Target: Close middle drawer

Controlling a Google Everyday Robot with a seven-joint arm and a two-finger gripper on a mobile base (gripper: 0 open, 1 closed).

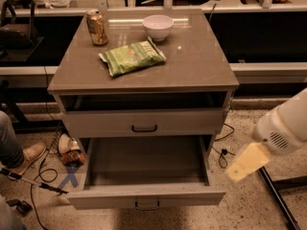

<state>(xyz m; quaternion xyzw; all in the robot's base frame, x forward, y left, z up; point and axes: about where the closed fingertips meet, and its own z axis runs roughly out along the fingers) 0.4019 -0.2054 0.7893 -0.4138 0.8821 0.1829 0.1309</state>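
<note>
The middle drawer point(146, 195) is pulled far out of the grey-brown cabinet; its inside is bare and its small dark bar handle sits at the centre of the front panel. Above it is the uppermost drawer point(144, 123) with a like handle and a dark gap above its front. The lowest drawer is hidden under the open one. My gripper point(245, 163), pale yellow on a white arm, hangs low at the right, just beside the open drawer's front right corner and apart from it.
On the cabinet top point(201, 66) lie a green chip bag point(132, 56), a soda can point(97, 27) and a white bowl point(158, 27). A person's leg and shoe point(26, 155), cables and a blue floor mark point(69, 176) are at the left. A dark stand leg point(278, 195) lies on the floor at the right.
</note>
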